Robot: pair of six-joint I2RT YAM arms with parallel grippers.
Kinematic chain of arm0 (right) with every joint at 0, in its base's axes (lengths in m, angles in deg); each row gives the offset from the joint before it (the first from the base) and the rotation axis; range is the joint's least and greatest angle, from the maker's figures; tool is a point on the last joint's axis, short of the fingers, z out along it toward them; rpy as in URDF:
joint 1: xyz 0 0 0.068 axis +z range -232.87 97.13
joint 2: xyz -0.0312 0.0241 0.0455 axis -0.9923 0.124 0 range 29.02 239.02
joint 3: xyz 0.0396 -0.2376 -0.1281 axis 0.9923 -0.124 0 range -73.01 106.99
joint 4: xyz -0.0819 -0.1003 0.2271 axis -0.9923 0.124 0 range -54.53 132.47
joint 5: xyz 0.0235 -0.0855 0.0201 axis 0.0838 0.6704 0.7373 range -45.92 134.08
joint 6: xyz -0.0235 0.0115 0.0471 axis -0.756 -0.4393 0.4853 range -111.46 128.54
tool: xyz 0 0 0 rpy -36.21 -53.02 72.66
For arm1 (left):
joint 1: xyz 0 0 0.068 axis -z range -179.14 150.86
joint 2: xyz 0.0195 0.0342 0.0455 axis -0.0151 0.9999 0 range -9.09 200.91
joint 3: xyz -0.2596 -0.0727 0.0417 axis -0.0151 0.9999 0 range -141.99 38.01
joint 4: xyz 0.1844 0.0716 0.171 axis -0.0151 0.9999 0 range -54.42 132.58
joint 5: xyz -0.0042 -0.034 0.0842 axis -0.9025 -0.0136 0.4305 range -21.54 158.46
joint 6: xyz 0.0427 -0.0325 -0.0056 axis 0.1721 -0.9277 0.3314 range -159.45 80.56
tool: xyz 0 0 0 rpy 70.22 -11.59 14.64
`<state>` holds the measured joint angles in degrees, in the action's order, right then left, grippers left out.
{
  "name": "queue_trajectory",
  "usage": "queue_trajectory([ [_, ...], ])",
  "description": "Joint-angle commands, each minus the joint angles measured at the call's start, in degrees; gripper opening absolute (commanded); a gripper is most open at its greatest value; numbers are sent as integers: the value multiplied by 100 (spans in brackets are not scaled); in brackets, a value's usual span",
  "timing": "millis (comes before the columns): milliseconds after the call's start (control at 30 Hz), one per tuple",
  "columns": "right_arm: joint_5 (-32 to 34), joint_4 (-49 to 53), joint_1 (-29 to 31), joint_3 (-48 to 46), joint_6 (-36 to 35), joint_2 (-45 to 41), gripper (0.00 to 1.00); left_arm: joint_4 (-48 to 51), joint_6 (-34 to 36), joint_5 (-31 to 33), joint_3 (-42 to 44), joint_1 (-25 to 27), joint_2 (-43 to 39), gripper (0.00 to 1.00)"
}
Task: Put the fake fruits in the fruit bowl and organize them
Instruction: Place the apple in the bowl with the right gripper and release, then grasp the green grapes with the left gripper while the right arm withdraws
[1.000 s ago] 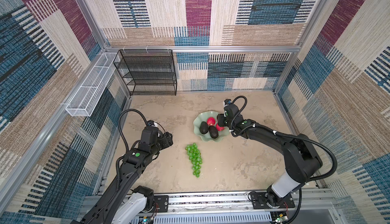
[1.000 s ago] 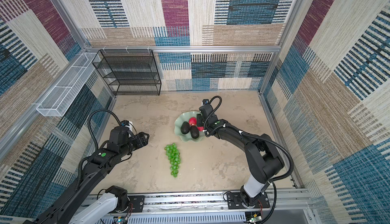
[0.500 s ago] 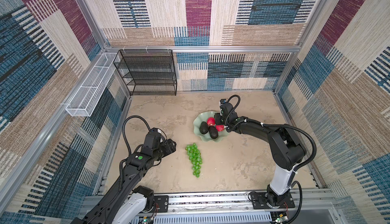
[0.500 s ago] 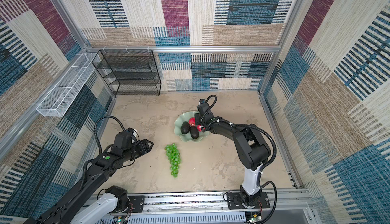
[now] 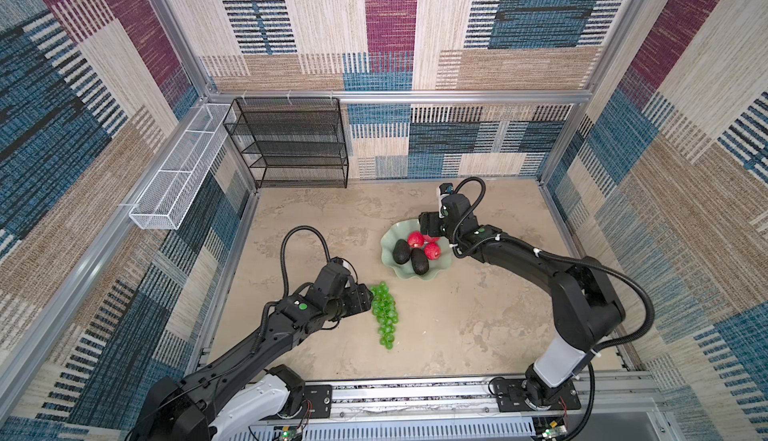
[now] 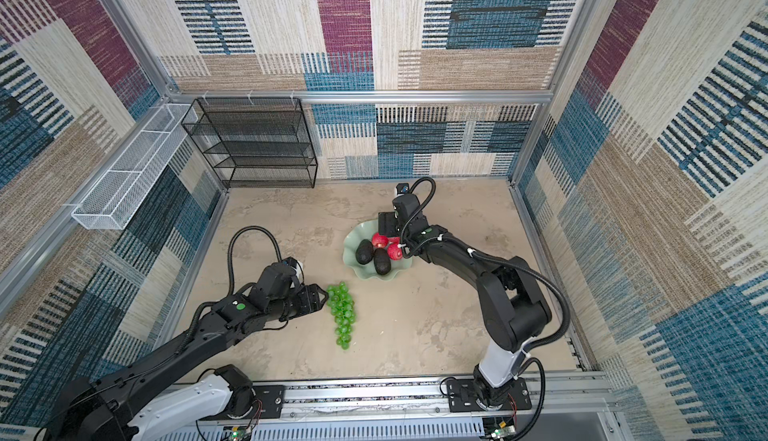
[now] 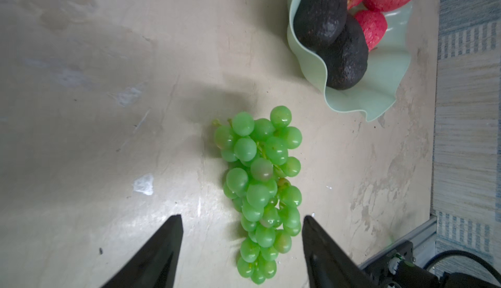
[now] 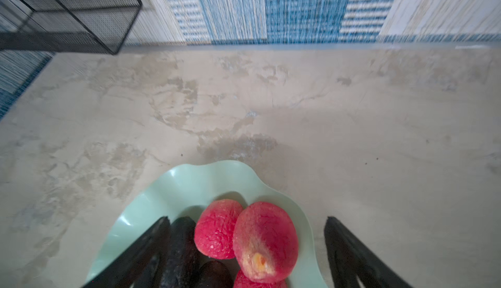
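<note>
The pale green fruit bowl holds two dark avocados and red apples. My right gripper hangs open over the bowl's far side. An apple lies loose between its fingers, touched by neither, and an avocado lies beside one finger. The green grapes lie on the table in front of the bowl. My left gripper is open at the bunch's left side, gripping nothing.
A black mesh shelf stands at the back left against the wall. A white wire basket hangs on the left wall. Patterned walls close in the table on three sides, and a metal rail runs along the front.
My right gripper has gone from half open to wide open above the bowl. My left arm has moved right, from the table's left side up to the grapes.
</note>
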<state>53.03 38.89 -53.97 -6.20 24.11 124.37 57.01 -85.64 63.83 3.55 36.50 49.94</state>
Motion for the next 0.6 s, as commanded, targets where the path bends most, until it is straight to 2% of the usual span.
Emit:
queue_trajectory([
  [0,-148,-189,1,-378,45,-631,96,-456,-268,223,-97,256,287,74],
  [200,-332,-115,8,-1418,396,-1849,98,-715,-236,393,-244,553,918,76],
  [567,-91,302,4,-2861,1012,-3641,98,-1127,119,223,-800,595,2502,75],
])
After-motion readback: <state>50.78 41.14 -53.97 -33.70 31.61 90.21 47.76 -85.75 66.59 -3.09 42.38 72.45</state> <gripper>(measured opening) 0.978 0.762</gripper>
